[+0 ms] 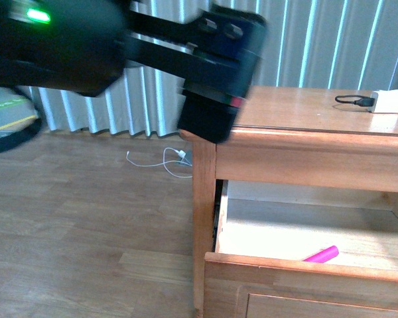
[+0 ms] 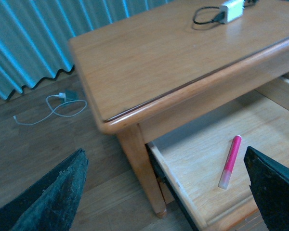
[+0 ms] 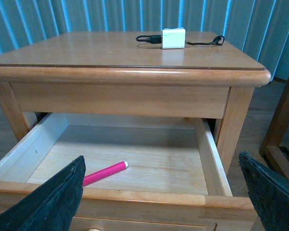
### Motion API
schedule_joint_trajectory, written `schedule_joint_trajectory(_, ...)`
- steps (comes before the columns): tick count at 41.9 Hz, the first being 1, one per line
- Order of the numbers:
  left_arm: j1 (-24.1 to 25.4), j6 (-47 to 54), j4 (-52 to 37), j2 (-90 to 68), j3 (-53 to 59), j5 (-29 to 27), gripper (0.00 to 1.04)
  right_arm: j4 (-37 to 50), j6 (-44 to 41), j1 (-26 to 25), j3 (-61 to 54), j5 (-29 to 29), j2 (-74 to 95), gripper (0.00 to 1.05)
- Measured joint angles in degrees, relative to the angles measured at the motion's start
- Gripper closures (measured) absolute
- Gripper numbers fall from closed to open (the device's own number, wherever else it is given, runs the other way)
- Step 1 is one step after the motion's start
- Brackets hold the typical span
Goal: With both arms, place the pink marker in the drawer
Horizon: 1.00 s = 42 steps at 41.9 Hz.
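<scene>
**Pink marker lies in the open drawer; both pairs of fingers are empty**

The light-brown wooden bedside table (image 3: 111, 48) stands on a wood-plank floor in front of a ribbed blue-grey curtain. Its upper drawer (image 3: 135, 195), light-brown with a pale wood interior, is pulled well out. The bulky black left arm (image 1: 212, 73), blurred and showing a green light, hangs raised over the near left corner of the table's surface. In its wrist view the left fingers (image 2: 53, 197) are spread wide with nothing between them, and they look down on that corner from above and to the side. The right fingers (image 3: 48, 202) are also spread wide and hold nothing. They face the drawer squarely from the front, with its front panel just below them.

A small white charger block with a black cable (image 3: 173, 37) sits at the back of the surface.

The short, thick, bright pink marker (image 3: 105, 173) is the only thing in the drawer. It lies flat on the drawer floor, close behind the front panel and toward the robot's left half. Its long axis runs slantwise, neither square to the front nor parallel with it. It is apart from both pairs of fingers.

The placing looks done, so what remains is probably pushing the drawer shut. The right arm seems the nearer to the front panel, and the push runs straight toward the table.
</scene>
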State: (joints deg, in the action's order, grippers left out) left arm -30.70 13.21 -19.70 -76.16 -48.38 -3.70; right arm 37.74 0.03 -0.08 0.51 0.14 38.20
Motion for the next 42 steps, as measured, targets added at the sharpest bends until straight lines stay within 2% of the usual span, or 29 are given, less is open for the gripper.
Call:
schedule_joint_trajectory(10,8.6,-8.2,6.8,25.0,17.9,-6.7,0.06,0.0,0.0,0.0,0.0,0.0,0.0,0.09)
schedule_joint_trajectory(17,11.6,-13.6,17.7,44.3,28.3,-9.1,0.06,0.0,0.0,0.0,0.0,0.0,0.0,0.09)
schedule_joint_trajectory(20,12.6,-15.5,19.2,49.5,30.9,-10.6,0.06,0.0,0.0,0.0,0.0,0.0,0.0,0.09)
schedule_joint_trajectory(26,12.5,-19.6,19.6,56.8,35.1,-16.1,0.06,0.0,0.0,0.0,0.0,0.0,0.0,0.09)
schedule_joint_trajectory(38,12.1,-21.3,19.5,57.7,35.6,-16.2,0.07,0.0,0.0,0.0,0.0,0.0,0.0,0.09)
schedule_joint_trajectory(42,15.0,-16.5,13.9,60.6,39.2,-11.0,0.27,0.0,0.0,0.0,0.0,0.0,0.0,0.09)
